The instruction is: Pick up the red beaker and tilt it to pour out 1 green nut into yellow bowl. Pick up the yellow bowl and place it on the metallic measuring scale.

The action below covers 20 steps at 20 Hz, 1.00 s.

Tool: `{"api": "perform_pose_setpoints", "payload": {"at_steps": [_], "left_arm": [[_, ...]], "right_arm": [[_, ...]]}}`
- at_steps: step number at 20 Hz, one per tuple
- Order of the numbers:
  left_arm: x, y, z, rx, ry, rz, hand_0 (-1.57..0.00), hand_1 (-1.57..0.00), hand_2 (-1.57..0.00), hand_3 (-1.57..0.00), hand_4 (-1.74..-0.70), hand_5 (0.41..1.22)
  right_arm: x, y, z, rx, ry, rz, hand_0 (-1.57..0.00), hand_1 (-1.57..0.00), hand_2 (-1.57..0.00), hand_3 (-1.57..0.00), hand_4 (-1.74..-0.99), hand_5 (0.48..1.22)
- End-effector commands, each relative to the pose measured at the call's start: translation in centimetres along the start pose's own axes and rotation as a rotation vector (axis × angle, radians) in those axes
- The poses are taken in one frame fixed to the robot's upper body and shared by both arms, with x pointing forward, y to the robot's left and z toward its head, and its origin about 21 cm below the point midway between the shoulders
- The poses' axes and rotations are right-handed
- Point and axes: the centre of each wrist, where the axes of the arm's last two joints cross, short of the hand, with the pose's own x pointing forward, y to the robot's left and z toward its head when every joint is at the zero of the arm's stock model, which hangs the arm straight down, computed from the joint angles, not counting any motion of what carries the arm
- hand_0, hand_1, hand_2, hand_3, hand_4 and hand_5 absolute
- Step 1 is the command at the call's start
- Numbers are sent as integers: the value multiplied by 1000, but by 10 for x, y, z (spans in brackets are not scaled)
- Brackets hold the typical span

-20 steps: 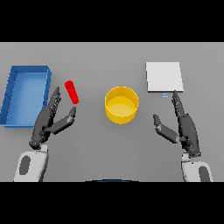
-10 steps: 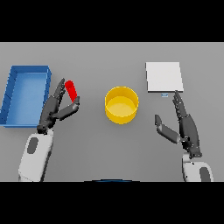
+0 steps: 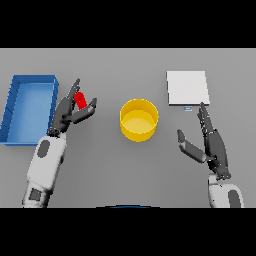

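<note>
Head view
Bench [image 3: 125, 175]: grey, carrying everything in sight.
Red beaker [image 3: 80, 99]: small and leaning, just right of the blue bin. It sits between the fingers and thumb of the left robot hand, with only its upper part showing clear of them.
Left robot hand [image 3: 67, 114]: reaches up from the lower left on its white and grey arm. The fingers stretch up along the left of the beaker and the thumb comes round on its right side. The hand is spread around the beaker, but I cannot tell whether it touches it.
Yellow bowl [image 3: 139, 119]: stands upright near the middle of the bench, well apart from both hands. I can make out nothing lying inside it.
Metallic measuring scale [image 3: 187, 87]: a flat pale square plate at the upper right, with a small tab at its near edge. It lies apart from the bowl, with nothing on it.
Right robot hand [image 3: 212, 145]: rests at the lower right, fingers straight and pointing toward the scale, thumb held out to the left, holding nothing.
Blue bin [image 3: 15, 111]: a rectangular tray at the far left, just beside the left arm.
</note>
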Motion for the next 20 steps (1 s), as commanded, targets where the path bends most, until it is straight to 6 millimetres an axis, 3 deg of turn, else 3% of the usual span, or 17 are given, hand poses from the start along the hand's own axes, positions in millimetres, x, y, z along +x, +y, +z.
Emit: {"api": "perform_pose_setpoints", "payload": {"at_steps": [1,6,8,9,11,13,16,20], "left_arm": [[1,1,-3,0,1,-1,1,1,1,1,-1313,706],[-2,-6,-12,-14,-35,17,1,1,1,1,-1363,735],[1,-7,-19,3,-32,39,-81,-84,-122,-75,-1416,770],[0,-10,-19,9,-22,56,-253,-276,-307,-220,-1444,795],[2,-17,-21,45,-23,50,-681,-701,-715,-706,-1441,949],[-2,-19,-20,62,-44,1,-1001,-1014,-1023,-1018,-1440,1047],[-6,-22,-20,67,-85,10,-1279,-1286,-1290,-1288,-1447,1132],[1,-24,-22,83,-102,36,-1452,-1454,-1456,-1455,-1621,1117]], "right_arm": [[0,0,0,2,-1,-2,1,1,1,1,-1324,683],[2,-2,4,-7,-2,8,1,1,1,1,-1298,682],[3,-5,2,-7,-3,21,1,1,1,1,-1291,684],[3,-4,0,-4,1,17,1,1,1,1,-1289,684],[0,-6,3,-4,-3,21,1,1,1,1,-1285,683],[3,-3,-2,-6,2,18,1,1,1,1,-1287,684],[1,-1,-3,-2,-5,13,1,1,1,1,-1293,682],[0,-1,-7,12,-17,14,1,1,1,1,-1288,679]]}}
